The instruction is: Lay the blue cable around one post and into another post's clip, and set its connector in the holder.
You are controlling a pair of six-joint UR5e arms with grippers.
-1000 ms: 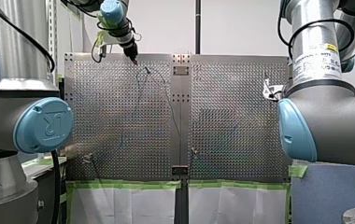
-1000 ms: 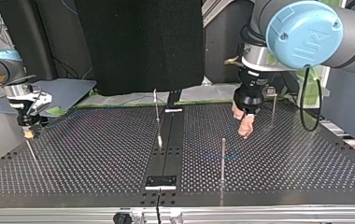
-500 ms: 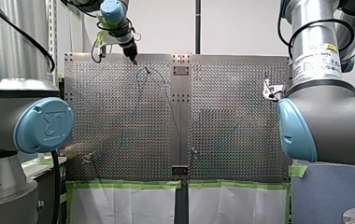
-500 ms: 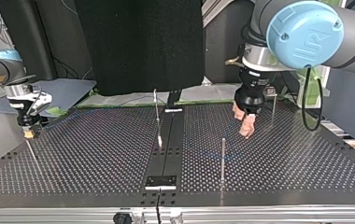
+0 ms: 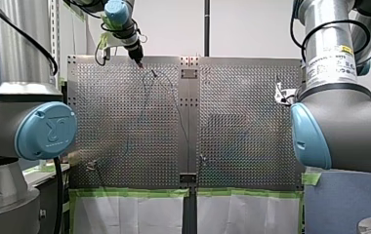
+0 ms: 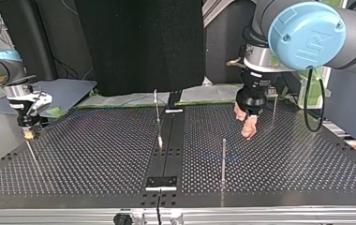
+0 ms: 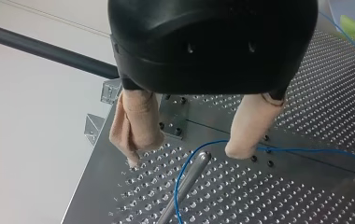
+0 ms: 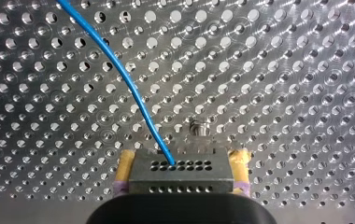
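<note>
In the right wrist view my right gripper [image 8: 184,156] is shut on the grey connector [image 8: 180,175], with a yellow pad on each side of it. The blue cable [image 8: 119,70] leaves the connector and runs across the perforated board. A small fitting [image 8: 199,128] sits just ahead of the connector. In the left wrist view my left gripper [image 7: 185,155] stands open, its beige pads [image 7: 136,126] wide apart. A metal post [image 7: 189,179] stands just ahead of the gap between them. The blue cable [image 7: 306,150] passes one pad's tip and bends around that post. In the top view my left gripper [image 6: 248,123] hangs over the board's right half and my right gripper [image 6: 28,132] is at the far left.
Thin posts stand on the board in the top view, one near the front [image 6: 223,159], one at the back right [image 6: 274,110] and one at the centre strip [image 6: 156,112]. A small plate [image 6: 161,183] lies at the centre front. Green tape [image 5: 134,192] lines the front view's near edge.
My left gripper has shifted very slightly sideways over the board. My right gripper and the connector have not moved.
</note>
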